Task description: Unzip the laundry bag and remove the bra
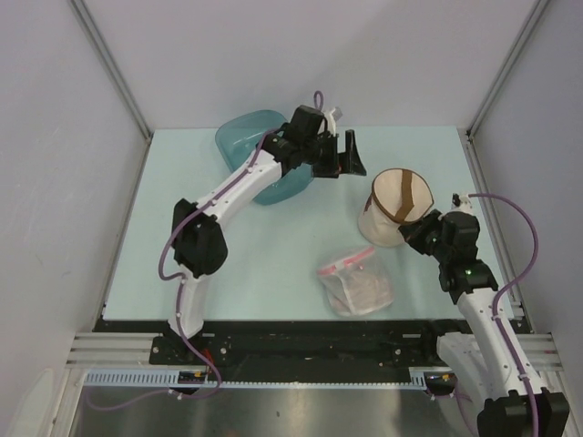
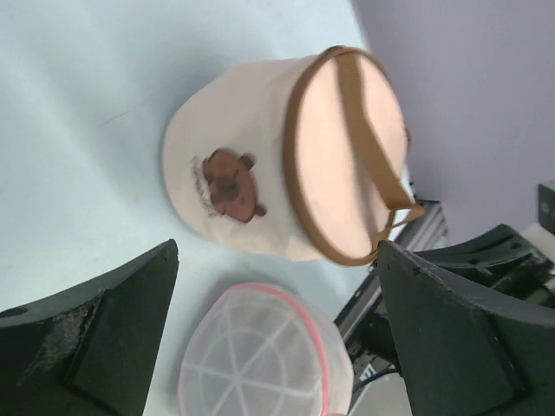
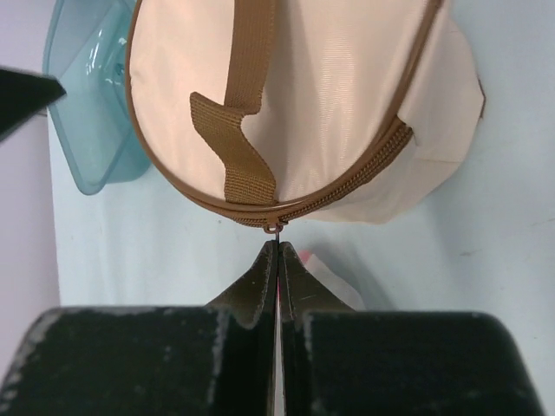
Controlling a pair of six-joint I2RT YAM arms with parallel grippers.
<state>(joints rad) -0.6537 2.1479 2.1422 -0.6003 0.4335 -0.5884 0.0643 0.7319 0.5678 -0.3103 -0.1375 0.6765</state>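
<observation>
**Q:** Top view: where is the task item?
**A:** The laundry bag stands on the table, right of frame centre, with the face that carries the brown strap turned up. The teal tub sits at upper centre, partly under the left arm. The clear plastic bag with a pink zip strip lies below the laundry bag, apart from it. The left gripper hovers just to the upper left of the laundry bag. The right gripper meets its lower right edge.

**Q:** Left wrist view: jaw state?
**A:** Spread wide. The fingers occupy the two lower corners and hold nothing. The laundry bag fills the upper centre, with a brown patch on its side wall. The clear plastic bag shows at lower centre.

**Q:** Right wrist view: jaw state?
**A:** Pressed together, pinching the zip pull at frame centre. The zipper is closed along its visible stretch. The laundry bag fills the upper frame, and the teal tub is at upper left.
</observation>
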